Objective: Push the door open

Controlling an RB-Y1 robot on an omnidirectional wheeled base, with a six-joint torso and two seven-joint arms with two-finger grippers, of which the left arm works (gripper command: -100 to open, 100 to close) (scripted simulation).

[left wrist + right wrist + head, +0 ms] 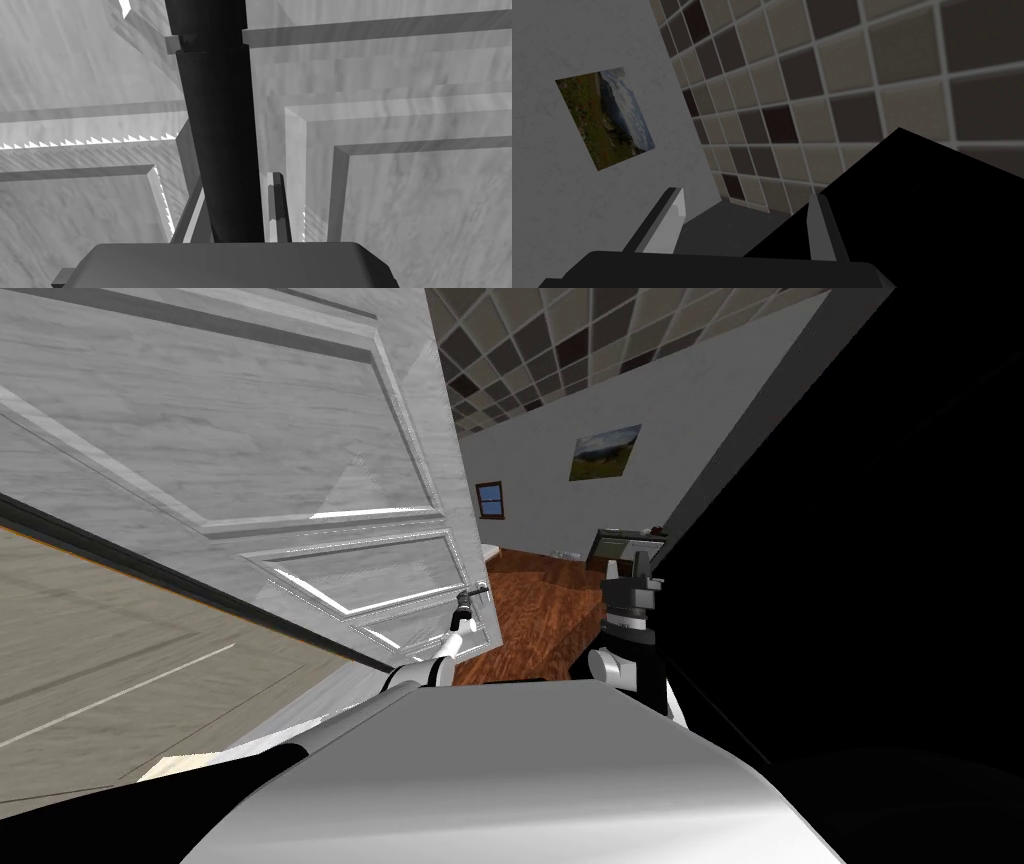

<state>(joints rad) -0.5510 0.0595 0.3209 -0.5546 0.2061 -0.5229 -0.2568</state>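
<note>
A pale grey panelled door point(300, 438) stands ajar on my left, its free edge toward the middle of the head view. My left arm reaches to its dark lever handle point(481, 588). In the left wrist view the handle point(220, 125) is a thick dark bar running up between the fingers, against the door's panels point(425, 200). My left gripper point(235, 215) is shut on the door handle, its blades pressing both sides. My right gripper point(635, 578) is raised at the right, apart from the door, and it is open point(744, 220) with nothing between its fingers.
Past the door's edge lies a room with a brown wooden floor point(540, 598), a grey wall with a landscape picture point(605, 451) and a small window point(490, 499). A low piece of furniture point(625, 543) stands at the far side. A black area point(880, 588) takes up the right.
</note>
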